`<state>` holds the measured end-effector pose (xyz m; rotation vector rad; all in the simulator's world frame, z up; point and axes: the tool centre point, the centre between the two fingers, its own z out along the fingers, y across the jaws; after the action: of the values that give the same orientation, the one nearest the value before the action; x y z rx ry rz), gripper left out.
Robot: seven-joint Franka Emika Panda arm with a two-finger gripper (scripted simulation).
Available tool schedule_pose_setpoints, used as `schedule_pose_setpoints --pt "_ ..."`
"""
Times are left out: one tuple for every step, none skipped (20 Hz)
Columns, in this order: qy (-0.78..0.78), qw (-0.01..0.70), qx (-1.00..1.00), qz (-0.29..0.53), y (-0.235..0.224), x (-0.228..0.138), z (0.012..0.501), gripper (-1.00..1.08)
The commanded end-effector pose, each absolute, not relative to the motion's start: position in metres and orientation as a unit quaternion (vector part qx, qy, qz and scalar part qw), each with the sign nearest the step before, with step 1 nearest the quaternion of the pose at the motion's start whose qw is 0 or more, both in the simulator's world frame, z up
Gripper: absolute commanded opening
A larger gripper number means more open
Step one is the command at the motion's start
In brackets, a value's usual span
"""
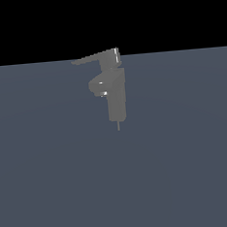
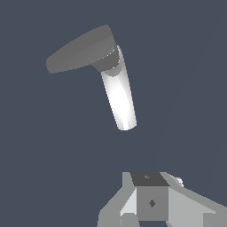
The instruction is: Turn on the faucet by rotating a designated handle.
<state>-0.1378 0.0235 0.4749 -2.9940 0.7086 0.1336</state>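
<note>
The grey faucet (image 1: 115, 93) stands upright on the dark floor in the exterior view, its short rounded spout (image 1: 98, 85) facing the exterior view's left. Its handle (image 1: 93, 58), a thin flat lever, tapers to a point toward the exterior view's left from a slanted cap (image 1: 114, 58). In the wrist view the handle (image 2: 80, 49) shows as a flat grey blade, joined to the brightly lit faucet body (image 2: 119, 97). My gripper (image 2: 150, 201) appears only as grey blocks at the frame's edge, apart from the faucet and touching nothing. Its jaw gap cannot be made out. The exterior view shows no arm.
A flat blue-grey floor (image 1: 188, 167) spreads around the faucet, with black background beyond its far edge. A thin short pin (image 1: 118, 125) sticks out under the faucet base.
</note>
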Motion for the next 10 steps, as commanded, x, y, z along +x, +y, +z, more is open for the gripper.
schedule_pose_setpoints --pt "0.262 0.033 -0.963 0.049 0.025 -0.123 0.471 -1.00" --pt "0.274 0.033 -0.960 0.051 0.026 -0.117 0.469 -1.00" --pt "0.287 0.034 -0.956 0.054 0.027 -0.111 0.468 -1.00" --pt "0.299 0.034 -0.952 0.056 0.028 -0.106 0.466 -1.00" --pt "0.311 0.034 -0.948 0.058 0.029 -0.100 0.464 -1.00" --pt "0.324 0.034 -0.944 0.060 0.030 -0.094 0.461 -1.00" --pt "0.336 0.034 -0.939 0.063 0.030 -0.088 0.459 -1.00" --pt "0.348 0.033 -0.935 0.065 0.031 -0.083 0.457 -1.00" --pt "0.360 0.033 -0.930 0.067 0.032 -0.077 0.454 -1.00" --pt "0.372 0.032 -0.925 0.069 0.033 -0.071 0.452 -1.00"
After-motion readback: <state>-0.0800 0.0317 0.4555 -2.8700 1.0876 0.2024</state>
